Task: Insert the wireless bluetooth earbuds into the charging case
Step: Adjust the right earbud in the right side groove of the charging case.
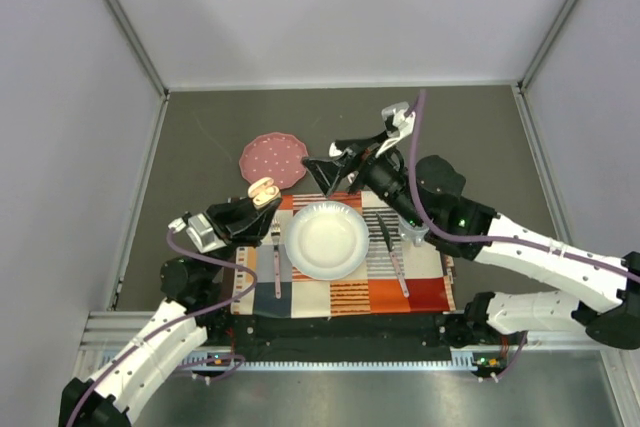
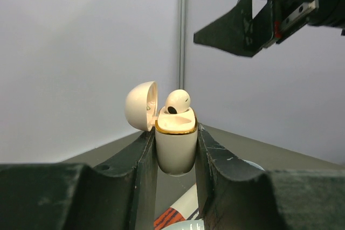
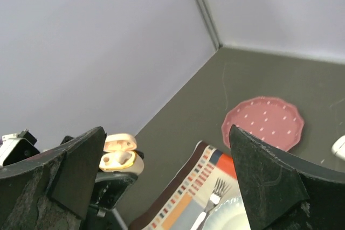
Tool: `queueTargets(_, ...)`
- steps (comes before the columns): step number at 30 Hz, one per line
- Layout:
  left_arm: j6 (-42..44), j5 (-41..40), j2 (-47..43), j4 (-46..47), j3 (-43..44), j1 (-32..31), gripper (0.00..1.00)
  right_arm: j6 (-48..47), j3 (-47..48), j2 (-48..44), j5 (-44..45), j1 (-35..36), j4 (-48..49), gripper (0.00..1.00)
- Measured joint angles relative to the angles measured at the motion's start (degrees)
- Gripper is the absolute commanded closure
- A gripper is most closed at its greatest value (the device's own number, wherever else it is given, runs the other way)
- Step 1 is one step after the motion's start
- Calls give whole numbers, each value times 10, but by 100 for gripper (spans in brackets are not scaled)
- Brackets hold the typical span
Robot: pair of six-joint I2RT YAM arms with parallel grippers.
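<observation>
To finish this well I'd hold the case [image 2: 176, 152] upright and steady. The earbud [image 2: 178, 100] looks perched high in its socket, so I'd nudge it straight down without knocking the open lid [image 2: 141, 106]. My left claw [image 2: 176, 136] is pinching the case by its sides, up off the surface [image 1: 470, 137]. The right claw [image 3: 166, 133] hangs nearby, spread wide, holding nothing.

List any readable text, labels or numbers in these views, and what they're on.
No readable text in any view.
charging case: plain, no marking visible.
earbud: plain.
placemat: coloured blocks and stripes only, no lettering.
pink plate: pale dots, no text.
white plate: blank.
</observation>
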Motion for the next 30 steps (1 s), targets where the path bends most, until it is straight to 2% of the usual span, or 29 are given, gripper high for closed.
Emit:
queueTargets(8,0,5,-6,1,0,0,100,149,-36,16,-113,-37,-25,14)
queueTargets(14,0,19,0,7,0,0,100,209,-40,59,-192,-41,-4,19)
queueTargets(18,0,26,5,9,0,0,100,227,-40,80,-211,-41,1,27)
queueTargets(19,0,28,5,9,0,0,100,232,-40,83,-214,-41,2,32)
queueTargets(24,0,31,5,13,0,0,100,253,-40,101,-239,-49,17,39)
queueTargets(30,0,30,5,13,0,1,100,296,-49,116,-290,-68,60,54)
